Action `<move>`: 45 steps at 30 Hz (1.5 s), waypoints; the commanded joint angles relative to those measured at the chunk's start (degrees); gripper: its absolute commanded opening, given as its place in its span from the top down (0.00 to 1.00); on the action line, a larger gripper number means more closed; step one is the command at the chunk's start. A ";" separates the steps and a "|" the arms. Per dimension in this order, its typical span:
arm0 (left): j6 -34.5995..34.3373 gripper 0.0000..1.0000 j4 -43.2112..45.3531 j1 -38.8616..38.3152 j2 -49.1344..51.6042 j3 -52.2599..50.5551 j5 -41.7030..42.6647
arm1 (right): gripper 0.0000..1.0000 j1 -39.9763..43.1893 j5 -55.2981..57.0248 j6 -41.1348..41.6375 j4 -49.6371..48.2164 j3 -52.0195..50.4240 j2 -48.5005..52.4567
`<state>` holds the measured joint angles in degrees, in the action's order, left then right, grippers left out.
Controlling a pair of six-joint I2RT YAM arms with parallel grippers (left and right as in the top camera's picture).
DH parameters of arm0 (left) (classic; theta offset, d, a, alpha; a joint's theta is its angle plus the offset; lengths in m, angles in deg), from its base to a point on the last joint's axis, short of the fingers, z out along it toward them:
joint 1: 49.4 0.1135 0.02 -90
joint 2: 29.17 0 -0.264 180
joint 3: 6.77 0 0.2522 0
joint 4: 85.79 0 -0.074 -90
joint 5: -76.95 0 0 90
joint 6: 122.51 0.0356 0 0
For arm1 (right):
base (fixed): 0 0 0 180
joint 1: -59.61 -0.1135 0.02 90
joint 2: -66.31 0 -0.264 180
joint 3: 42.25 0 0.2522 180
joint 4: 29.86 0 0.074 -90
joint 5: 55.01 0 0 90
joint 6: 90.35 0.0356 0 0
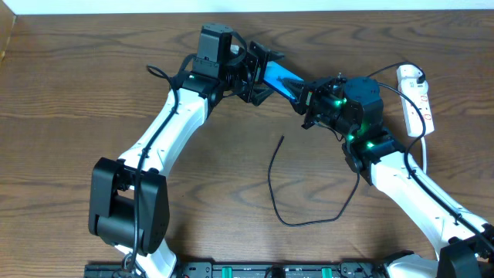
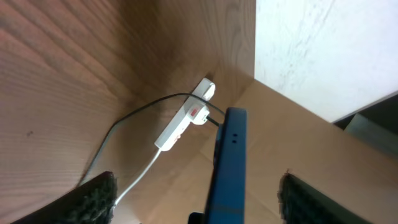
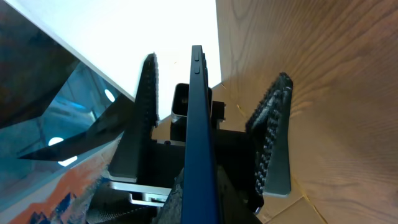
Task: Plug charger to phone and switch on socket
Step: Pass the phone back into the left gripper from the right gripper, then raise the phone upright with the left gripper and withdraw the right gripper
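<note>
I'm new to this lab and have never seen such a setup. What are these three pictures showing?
Two white robot arms work at a wooden table. One picture looks down from above; the other two come from cameras on each wrist. Between the arms, the phone is lifted edge-on. The left gripper and the right gripper each have it between their jaws, though how firmly isn't clear. The charger, a thin black cable, lies loose on the table. The socket, a white power strip, lies at the right.

A brown wood-grain table fills the overhead view, evenly lit. A pale strip runs along its 12 o'clock edge. In the left wrist view a white wall occupies the 2 o'clock corner.
</note>
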<state>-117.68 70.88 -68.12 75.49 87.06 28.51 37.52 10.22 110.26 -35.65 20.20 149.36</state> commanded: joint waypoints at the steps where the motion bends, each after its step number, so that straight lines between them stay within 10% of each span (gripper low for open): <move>1: -1.86 0.36 0.33 -0.39 -1.49 0.79 -0.66 | 0.99 -0.52 -1.36 0.57 -0.81 0.92 -0.42; 22: -2.19 0.92 1.84 -0.90 -1.49 0.79 -0.70 | 0.99 -1.97 -1.95 0.55 -0.74 0.92 -0.42; 30: -2.16 0.93 2.01 -1.03 -1.49 0.79 -0.70 | 0.99 -2.03 -2.40 0.55 -0.76 0.92 -0.42; 33: -2.05 0.93 2.03 -1.03 -1.49 0.79 -0.70 | 0.75 -2.01 -2.40 0.52 -0.76 0.92 -0.42; 35: -1.25 0.92 2.58 -0.98 -1.49 0.79 -0.68 | 0.34 -2.01 -2.38 -0.04 -0.76 0.92 -0.42; 38: 0.02 0.92 3.85 -0.83 -1.49 0.79 -0.63 | 0.03 -1.88 -2.38 -1.18 -0.81 0.92 -0.42; 45: 0.70 0.93 4.52 1.77 -1.49 0.79 0.04 | 0.01 -0.52 -3.91 -2.71 -0.81 0.92 -0.42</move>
<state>-118.00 74.78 -68.38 75.41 87.06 27.33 36.08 7.90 109.95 -36.48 20.20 149.33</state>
